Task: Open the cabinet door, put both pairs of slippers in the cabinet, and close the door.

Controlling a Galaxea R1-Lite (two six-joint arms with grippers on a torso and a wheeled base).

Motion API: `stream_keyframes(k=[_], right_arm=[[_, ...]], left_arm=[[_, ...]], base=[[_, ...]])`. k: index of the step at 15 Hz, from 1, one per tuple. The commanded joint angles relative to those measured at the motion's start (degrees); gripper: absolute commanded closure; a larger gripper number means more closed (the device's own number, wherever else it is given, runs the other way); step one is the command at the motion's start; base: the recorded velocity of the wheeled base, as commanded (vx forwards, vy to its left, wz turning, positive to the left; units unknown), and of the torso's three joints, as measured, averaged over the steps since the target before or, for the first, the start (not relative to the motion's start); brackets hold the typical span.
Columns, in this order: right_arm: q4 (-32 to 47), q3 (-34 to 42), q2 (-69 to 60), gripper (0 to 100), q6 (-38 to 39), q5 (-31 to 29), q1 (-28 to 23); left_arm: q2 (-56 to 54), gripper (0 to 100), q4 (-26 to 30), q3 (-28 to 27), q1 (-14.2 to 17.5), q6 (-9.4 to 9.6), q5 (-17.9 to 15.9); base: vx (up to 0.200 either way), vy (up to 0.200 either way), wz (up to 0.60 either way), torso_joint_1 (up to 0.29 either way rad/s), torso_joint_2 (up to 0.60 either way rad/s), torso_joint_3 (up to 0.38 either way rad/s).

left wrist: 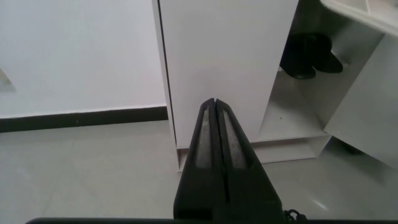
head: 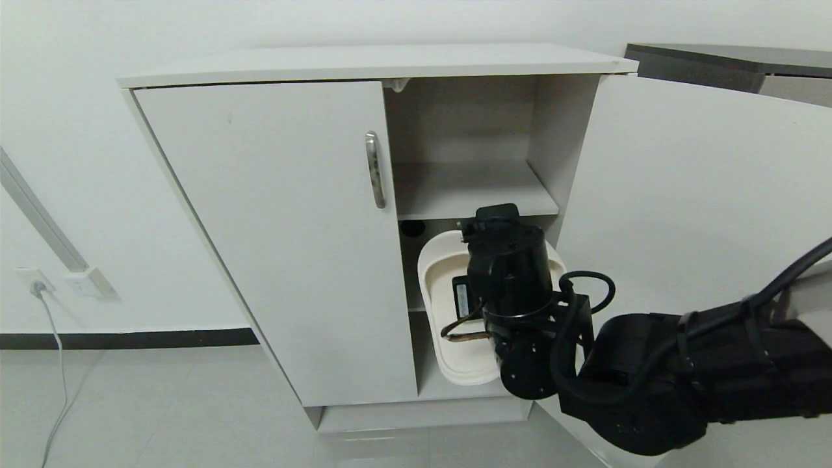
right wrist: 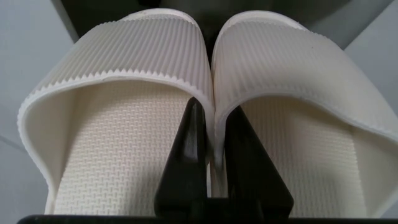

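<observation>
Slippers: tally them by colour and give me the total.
White slippers: 2, pinched side by side between the fingers of the right gripper.
Dark slippers: 2, as far as can be told, inside the cabinet.
Total: 4.
</observation>
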Motion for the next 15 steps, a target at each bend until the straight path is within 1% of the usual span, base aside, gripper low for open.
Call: stream_keyframes(k=[1, 4, 13, 15], right_arm=[[6.2, -7.0, -1.5, 100, 0.3, -0.5, 0.3], [10.7, -12.2, -2.0, 100, 0.3, -0.4, -0.3], [11.0, -12.5, -1.6, 100, 0.3, -0.4, -0.9], [11.0, -12.5, -1.3, 100, 0.3, -0.4, -1.1]], left_arm=[[0.0, 100, 0.0, 0.0, 0.0, -0.07, 0.0], [0.0, 100, 0.0, 0.0, 0.0, 0.02, 0.1], [0.0, 100, 0.0, 0.0, 0.0, -0.07, 0.0], [0.1, 100, 0.0, 0.0, 0.0, -0.07, 0.0]], base=[[0.000, 0.000, 0.00, 0.000, 0.00, 0.000], [0.000, 0.000, 0.00, 0.000, 0.00, 0.000], [0.000, 0.000, 0.00, 0.000, 0.00, 0.000], [0.200, 0.000, 0.00, 0.002, 0.00, 0.000]])
